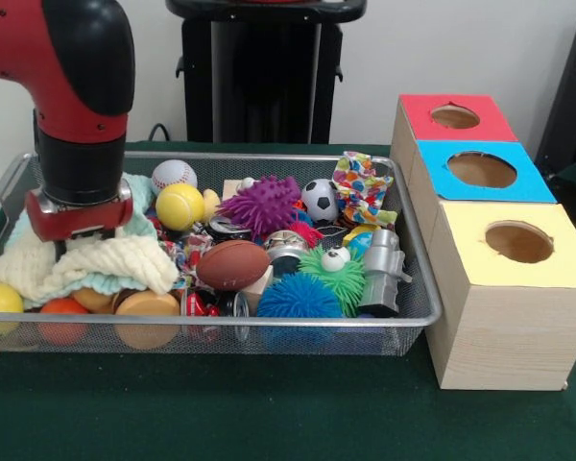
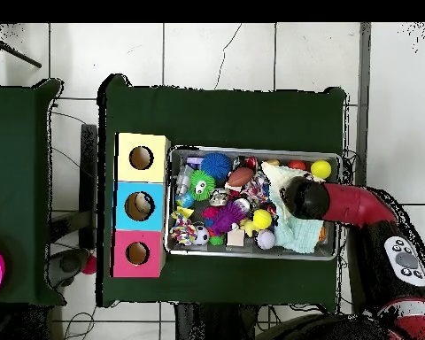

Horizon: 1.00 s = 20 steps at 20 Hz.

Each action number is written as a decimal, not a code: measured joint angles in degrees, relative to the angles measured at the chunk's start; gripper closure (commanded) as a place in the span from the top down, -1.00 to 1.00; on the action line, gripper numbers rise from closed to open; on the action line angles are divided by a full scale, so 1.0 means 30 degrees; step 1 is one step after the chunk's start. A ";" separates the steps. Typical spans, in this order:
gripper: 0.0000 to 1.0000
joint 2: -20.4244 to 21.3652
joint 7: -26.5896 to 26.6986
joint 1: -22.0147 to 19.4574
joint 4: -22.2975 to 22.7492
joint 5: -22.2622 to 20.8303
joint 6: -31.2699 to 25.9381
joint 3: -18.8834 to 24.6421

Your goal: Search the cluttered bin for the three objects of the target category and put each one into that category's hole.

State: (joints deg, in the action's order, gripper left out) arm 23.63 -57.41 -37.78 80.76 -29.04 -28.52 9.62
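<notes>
The bin [image 1: 269,322] of silver wire mesh is full of clutter; it also shows in the overhead view [image 2: 251,149]. My gripper [image 1: 77,230] is down in its left end in the front view, sunk into a cream and mint cloth [image 1: 86,264] that hides its tip. In the overhead view the arm's head [image 2: 303,198] covers it over the bin's right part. The blue-panelled hole [image 1: 481,170] is the middle one of the wooden box, right of the bin; it also shows in the overhead view [image 2: 140,205].
The bin holds a yellow ball [image 1: 180,206], a baseball [image 1: 174,174], a brown football [image 1: 232,264], a purple spiky ball [image 1: 266,204], a blue spiky ball [image 1: 298,296], a small soccer ball [image 1: 319,199] and a silver toy [image 1: 382,271]. Red-panelled [image 1: 455,116] and yellow-panelled [image 1: 518,241] holes flank the blue one.
</notes>
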 measured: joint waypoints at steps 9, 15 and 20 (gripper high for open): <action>-1.00 -0.0075 0.0000 -0.2173 0.0705 0.2084 0.0004 0.1606; -1.00 0.0108 0.0000 -0.2774 0.1419 0.3475 0.0008 0.1989; -1.00 0.0275 0.0000 -0.3622 0.3006 0.5971 0.0004 0.2882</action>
State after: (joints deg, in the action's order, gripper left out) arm 24.45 -57.41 -48.65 89.78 -11.13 -28.50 18.26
